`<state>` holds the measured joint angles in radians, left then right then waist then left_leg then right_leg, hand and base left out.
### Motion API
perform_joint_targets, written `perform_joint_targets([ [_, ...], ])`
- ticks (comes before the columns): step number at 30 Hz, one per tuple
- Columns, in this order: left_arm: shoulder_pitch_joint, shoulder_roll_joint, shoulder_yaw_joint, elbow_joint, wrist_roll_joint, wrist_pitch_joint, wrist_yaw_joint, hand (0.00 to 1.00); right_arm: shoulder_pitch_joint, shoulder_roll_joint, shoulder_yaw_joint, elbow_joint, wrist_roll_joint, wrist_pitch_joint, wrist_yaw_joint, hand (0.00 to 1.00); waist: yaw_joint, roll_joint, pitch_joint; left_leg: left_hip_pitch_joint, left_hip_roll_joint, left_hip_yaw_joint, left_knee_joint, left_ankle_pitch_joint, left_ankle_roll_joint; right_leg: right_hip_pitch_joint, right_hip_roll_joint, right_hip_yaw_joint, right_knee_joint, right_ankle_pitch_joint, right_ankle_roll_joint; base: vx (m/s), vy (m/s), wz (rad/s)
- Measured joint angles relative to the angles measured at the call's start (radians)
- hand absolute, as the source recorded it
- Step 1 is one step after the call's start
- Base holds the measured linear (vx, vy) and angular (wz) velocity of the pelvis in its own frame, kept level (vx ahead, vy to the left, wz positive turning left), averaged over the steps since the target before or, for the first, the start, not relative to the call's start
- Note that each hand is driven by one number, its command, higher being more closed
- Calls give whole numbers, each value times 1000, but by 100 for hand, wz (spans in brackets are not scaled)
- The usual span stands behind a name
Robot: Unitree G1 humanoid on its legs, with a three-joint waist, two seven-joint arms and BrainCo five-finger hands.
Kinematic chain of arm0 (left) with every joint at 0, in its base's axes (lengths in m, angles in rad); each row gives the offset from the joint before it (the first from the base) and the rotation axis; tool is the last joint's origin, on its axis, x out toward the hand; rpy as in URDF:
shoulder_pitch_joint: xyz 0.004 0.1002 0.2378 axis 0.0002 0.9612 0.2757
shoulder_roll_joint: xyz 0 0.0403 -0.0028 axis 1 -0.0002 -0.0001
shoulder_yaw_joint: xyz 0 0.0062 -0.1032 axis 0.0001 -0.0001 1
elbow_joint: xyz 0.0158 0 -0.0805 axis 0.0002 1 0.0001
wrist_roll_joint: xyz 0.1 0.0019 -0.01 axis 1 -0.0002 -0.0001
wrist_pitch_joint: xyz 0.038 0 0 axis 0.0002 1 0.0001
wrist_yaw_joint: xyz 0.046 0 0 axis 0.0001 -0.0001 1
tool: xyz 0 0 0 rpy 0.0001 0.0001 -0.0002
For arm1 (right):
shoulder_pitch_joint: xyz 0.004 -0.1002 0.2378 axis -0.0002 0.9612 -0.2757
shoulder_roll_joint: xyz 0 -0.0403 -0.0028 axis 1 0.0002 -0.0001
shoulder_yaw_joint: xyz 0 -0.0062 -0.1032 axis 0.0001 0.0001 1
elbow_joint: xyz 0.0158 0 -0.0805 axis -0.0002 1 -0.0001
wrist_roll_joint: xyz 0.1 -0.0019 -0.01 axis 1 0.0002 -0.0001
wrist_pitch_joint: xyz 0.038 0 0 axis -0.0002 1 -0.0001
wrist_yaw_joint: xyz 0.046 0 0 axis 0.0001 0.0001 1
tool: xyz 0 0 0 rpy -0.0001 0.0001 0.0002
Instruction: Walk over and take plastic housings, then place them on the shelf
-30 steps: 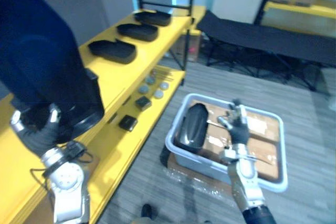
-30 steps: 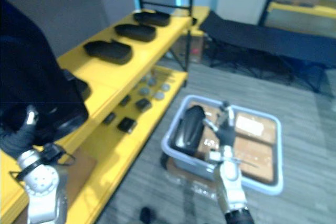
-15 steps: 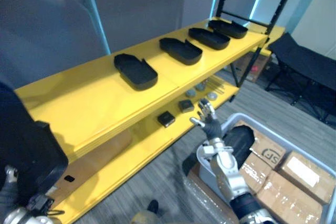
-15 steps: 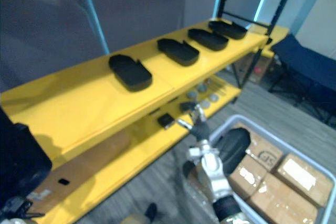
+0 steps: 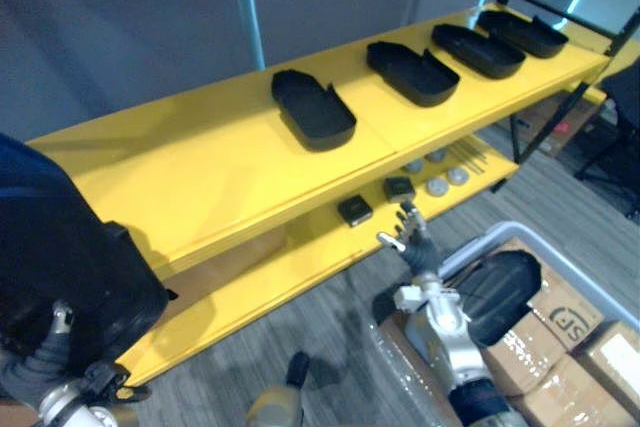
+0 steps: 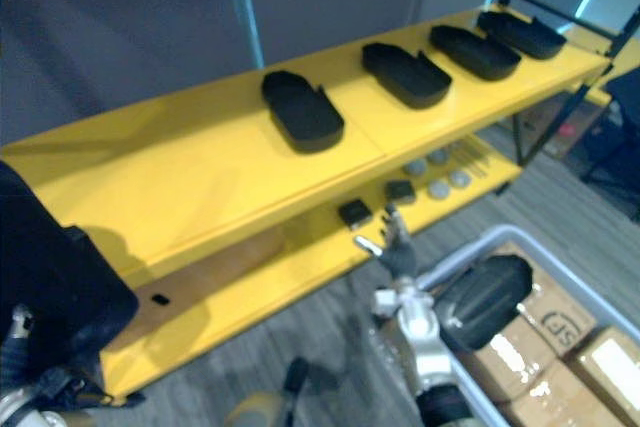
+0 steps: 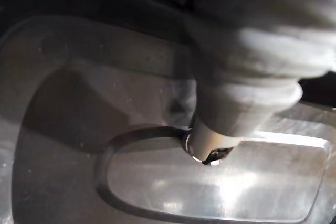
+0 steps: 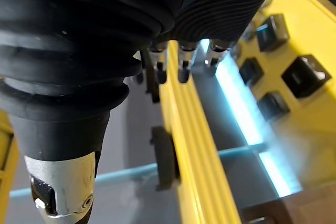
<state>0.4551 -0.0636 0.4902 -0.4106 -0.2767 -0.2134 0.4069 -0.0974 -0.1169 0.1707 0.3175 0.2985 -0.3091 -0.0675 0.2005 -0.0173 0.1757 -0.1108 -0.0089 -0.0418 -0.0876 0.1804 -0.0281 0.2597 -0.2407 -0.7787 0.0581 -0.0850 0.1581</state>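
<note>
1. Housing (image 5: 70,247): large dark plastic shell. Judged light, stiff and smooth, so it may slip. Best hold is at the rim, w/ support under the body.
2. Location: raised at lower left, directly above L hand (image 5: 40,375), in front of yellow shelf (image 5: 200,167). L hand is clamped on it.
3. R hand (image 5: 415,242): fingers apart, straight, empty, just beside the second housing (image 5: 500,282) in the bin (image 5: 475,247).
4. Row of shelved housings (image 5: 313,107) is on the top level, well apart from both hands.
</note>
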Motion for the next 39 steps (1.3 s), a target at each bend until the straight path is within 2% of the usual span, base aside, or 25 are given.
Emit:
perform_joint_targets([
  [1,-7,5,0,0,0,0,-1,100,1,1,-3,-1,0,-1,-1,0,-1,-2,4,0,-2,-2,0,0,0,-2,0,16,8,-9,11,4,-37,25],
  [2,-28,21,-1,0,0,-1,-10,100,7,4,-13,-6,0,-1,-9,0,-9,-6,9,-3,-5,-12,0,1,1,-15,10,79,36,-59,16,18,-44,44],
  [3,-37,30,-1,0,0,-2,-19,100,15,4,-16,-16,0,-1,-21,0,-22,-8,8,-12,-10,-27,0,4,5,-30,24,132,55,-90,5,41,-60,102],
  [4,-64,57,-14,0,0,-4,-36,100,41,6,-34,-57,0,-2,-45,0,-50,-15,7,-30,-30,-81,2,14,12,-55,53,249,95,-137,-25,111,45,144],
  [5,-95,85,-52,6,0,-4,-48,100,76,6,-66,-98,0,-9,-71,0,-66,-14,14,-30,-51,-139,2,17,13,-58,58,345,137,-133,-23,131,161,152],
  [7,-135,134,-110,11,1,-5,-77,100,130,14,-125,-131,0,-10,-99,0,-89,-9,14,-33,-52,-192,5,21,12,-74,79,466,228,-128,-45,164,348,145],
  [9,-161,170,-138,18,2,-4,-97,100,176,28,-175,-165,0,-22,-105,0,-109,-15,14,-31,-54,-251,5,25,16,-96,98,533,323,-123,-63,132,216,121],
  [10,-181,177,-152,42,4,-2,-99,100,199,32,-202,-173,0,-43,-99,0,-118,-14,15,-32,-59,-283,6,36,11,-100,113,546,326,-178,-105,76,49,71],
  [12,-184,166,-152,57,4,8,-95,100,192,32,-216,-173,0,-47,-74,0,-122,-34,16,-31,-71,-289,6,52,-4,-105,133,559,269,-206,-141,36,-40,36],
  [13,-181,156,-158,65,8,23,-96,100,189,32,-226,-173,1,-53,-53,0,-126,-32,20,-29,-81,-288,7,56,-9,-98,135,553,235,-221,-156,-10,-70,6],
  [15,-171,136,-164,61,12,42,-96,100,170,32,-231,-172,1,-60,-32,0,-124,-8,36,-31,-71,-253,30,57,-12,-69,151,574,184,-209,-133,-81,-60,-14],
  [18,-146,114,-169,55,11,44,-96,100,171,32,-232,-172,2,-60,-14,0,-126,23,56,-29,-33,-202,60,37,-26,-47,178,594,153,-213,-122,-163,-74,-31],
  [19,-141,110,-170,55,10,44,-97,100,174,32,-232,-172,1,-60,-13,0,-126,26,59,-29,-27,-189,65,31,-26,-47,183,598,150,-218,-115,-220,-76,-32],
  [20,-132,97,-170,52,11,45,-96,100,177,32,-234,-173,1,-60,-11,0,-131,41,67,-28,-5,-163,71,26,-31,-49,197,600,152,-223,-121,-209,-71,-10],
  [22,-120,85,-183,50,11,46,-96,100,198,32,-250,-175,2,-61,-3,0,-147,48,67,-29,25,-107,80,23,-33,-48,208,593,164,-238,-144,-158,-50,3],
  [24,-97,83,-183,49,12,46,-96,100,210,32,-267,-181,2,-67,3,0,-147,38,67,-27,37,-45,101,6,-22,-49,195,611,168,-247,-154,-44,29,-20],
  [26,-92,79,-169,42,12,46,-97,100,210,32,-277,-194,2,-79,3,0,-146,37,57,-29,27,-14,116,4,-20,-53,172,626,175,-257,-141,85,91,-28],
  [28,-93,76,-143,13,12,44,-105,100,208,36,-277,-196,2,-86,-1,0,-144,23,37,-26,-4,12,119,-13,-10,-61,131,642,182,-269,-126,185,113,-22],
  [29,-96,76,-130,-16,12,42,-109,100,208,44,-276,-202,1,-86,-6,0,-144,2,32,-25,-25,27,119,-30,0,-63,105,641,183,-266,-123,223,86,-9],
  [30,-106,76,-121,-33,12,41,-117,100,208,49,-277,-211,0,-86,-17,0,-147,-9,32,-23,-40,31,118,-40,8,-66,91,639,208,-249,-99,234,83,-3],
  [32,-136,93,-116,-37,12,41,-145,100,204,56,-280,-247,0,-86,-43,0,-154,-11,33,-4,-48,31,111,-54,28,-120,75,617,338,-222,-103,189,69,4],
  [34,-147,126,-115,-43,12,41,-153,100,182,67,-293,-257,-1,-87,-43,0,-156,-13,32,38,-33,39,75,-60,37,-165,65,586,442,-171,-97,147,46,-17],
  [35,-151,140,-115,-45,11,40,-153,100,168,74,-301,-257,-2,-87,-43,0,-156,-9,30,53,-14,49,58,-61,43,-189,59,582,483,-176,-113,75,45,-37],
  [37,-182,145,-104,-41,10,41,-147,100,132,78,-306,-258,-19,-103,-34,0,-157,-5,32,57,30,78,55,-68,44,-235,50,527,408,-233,-114,-26,58,-40],
  [39,-200,145,-102,-35,10,44,-145,100,123,79,-305,-260,-19,-110,-16,0,-158,-8,31,58,46,95,61,-76,30,-249,44,497,293,-190,-103,26,4,-28],
])
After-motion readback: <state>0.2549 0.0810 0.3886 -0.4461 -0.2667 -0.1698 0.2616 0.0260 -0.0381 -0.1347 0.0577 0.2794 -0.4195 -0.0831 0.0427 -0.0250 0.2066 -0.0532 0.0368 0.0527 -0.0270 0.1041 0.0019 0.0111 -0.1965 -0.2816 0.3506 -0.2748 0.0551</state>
